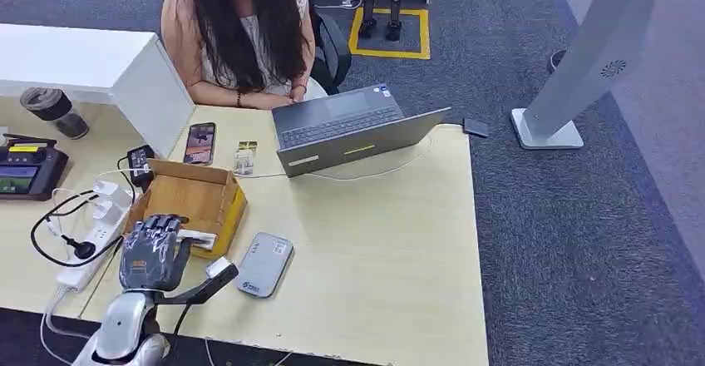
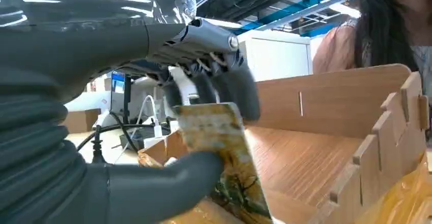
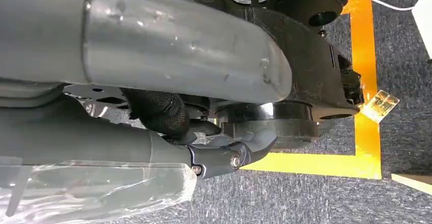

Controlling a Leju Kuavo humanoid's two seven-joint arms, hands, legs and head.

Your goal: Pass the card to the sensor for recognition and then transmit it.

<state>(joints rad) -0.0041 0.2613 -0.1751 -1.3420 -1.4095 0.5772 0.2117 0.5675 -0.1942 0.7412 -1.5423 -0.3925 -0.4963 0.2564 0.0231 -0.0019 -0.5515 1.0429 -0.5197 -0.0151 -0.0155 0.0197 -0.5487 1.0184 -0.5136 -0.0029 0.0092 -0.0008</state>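
A card [image 2: 232, 168] with a yellow and green printed face is pinched in the left robot hand [image 1: 154, 251], thumb on one side and dark fingers [image 2: 239, 94] on the other, at the near edge of an open cardboard box [image 1: 187, 195] in the lower left of the head view. In the left wrist view the card stands steeply on end, its long axis running up and slightly tilted. The sensor [image 1: 264, 264], a flat grey reader, lies on the desk [image 1: 374, 249] just to the right of that robot hand, close beside the box, but the coming move likely lowers the card into the box. The left arm is plainly the nearer one. The right robot hand [image 3: 224, 152] hangs over grey carpet; its fingers are open. A person [image 1: 241, 33] sits across the desk behind a laptop [image 1: 349, 129], with a phone [image 1: 199, 143] nearby.
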